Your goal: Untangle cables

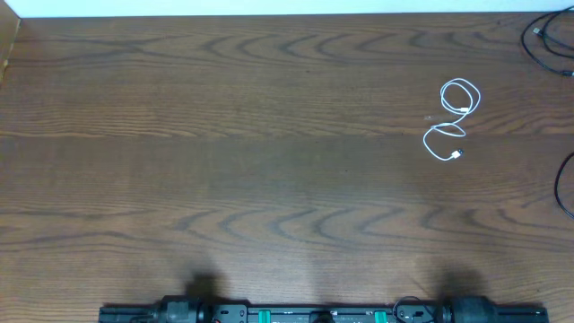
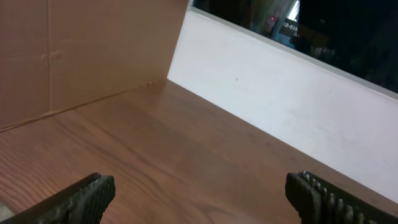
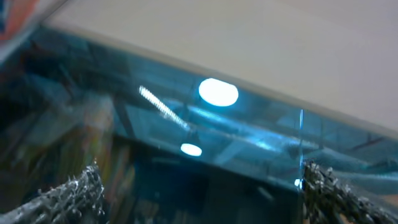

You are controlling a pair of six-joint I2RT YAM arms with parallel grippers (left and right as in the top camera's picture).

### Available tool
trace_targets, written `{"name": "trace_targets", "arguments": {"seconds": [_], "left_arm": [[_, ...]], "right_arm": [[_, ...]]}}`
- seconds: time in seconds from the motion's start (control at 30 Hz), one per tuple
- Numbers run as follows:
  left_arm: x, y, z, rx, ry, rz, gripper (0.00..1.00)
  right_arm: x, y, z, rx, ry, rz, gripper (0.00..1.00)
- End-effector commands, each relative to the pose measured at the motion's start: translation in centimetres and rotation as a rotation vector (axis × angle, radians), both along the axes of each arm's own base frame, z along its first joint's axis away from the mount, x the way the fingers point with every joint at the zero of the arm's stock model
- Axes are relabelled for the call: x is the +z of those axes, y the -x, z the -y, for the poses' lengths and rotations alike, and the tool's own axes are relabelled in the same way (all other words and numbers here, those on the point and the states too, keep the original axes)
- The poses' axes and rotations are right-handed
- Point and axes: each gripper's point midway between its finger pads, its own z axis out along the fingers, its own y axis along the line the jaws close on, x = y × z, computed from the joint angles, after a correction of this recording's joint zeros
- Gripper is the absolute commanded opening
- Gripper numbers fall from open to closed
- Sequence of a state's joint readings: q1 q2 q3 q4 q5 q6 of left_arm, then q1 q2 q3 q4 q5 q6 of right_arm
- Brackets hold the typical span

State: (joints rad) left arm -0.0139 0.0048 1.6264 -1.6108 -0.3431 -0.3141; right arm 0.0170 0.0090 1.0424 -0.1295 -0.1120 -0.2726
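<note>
Overhead view of a brown wood-grain table (image 1: 224,135). A thin, short white cable (image 1: 460,96) lies on the right half, toward the far side. It is folded into two loose loops, one beyond the other, so its long axis runs roughly away from the robot and leans a little rightward at the far end. It touches nothing else.

A thin black cord (image 1: 549,36) curls at the far right corner. A second black cord (image 1: 567,184) bows in from the right edge. Both are cut off by the frame and lie well apart from the white one, so no knot shows between them.

Both arms sit at the near edge, with only their bases showing from above. The left gripper (image 2: 199,193) is spread wide and empty, looking over bare wood toward a white wall panel (image 2: 280,106) and a tan cardboard side wall (image 2: 81,56). The right gripper (image 3: 199,193) is likewise spread wide with nothing between its fingers. Its camera is tilted up at blurred glass and lights, not at the table.

The white cable lies almost straight ahead of the right arm's base and far across from the left one. The right arm is therefore clearly the nearer, and a reach would probably go straight forward along the cable's length
</note>
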Motion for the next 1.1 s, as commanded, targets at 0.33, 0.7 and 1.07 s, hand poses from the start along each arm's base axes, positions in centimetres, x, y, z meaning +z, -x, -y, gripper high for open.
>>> {"name": "trace_targets", "arguments": {"seconds": [0.33, 0.7, 1.07], "left_arm": [[-1.8, 0.2, -0.1, 0.008, -0.001, -0.079, 0.95], [-1.8, 0.2, -0.1, 0.008, -0.001, -0.079, 0.95], [-1.8, 0.2, -0.1, 0.008, -0.001, -0.079, 0.95]], "right_arm": [[-11.5, -14.5, -0.1, 0.179, -0.218, -0.419, 0.99], [-24.5, -22.7, -0.2, 0.166, -0.276, -0.721, 0.99], [-32.1, -25.7, -0.2, 0.179, -0.323, -0.802, 0.99]]}}
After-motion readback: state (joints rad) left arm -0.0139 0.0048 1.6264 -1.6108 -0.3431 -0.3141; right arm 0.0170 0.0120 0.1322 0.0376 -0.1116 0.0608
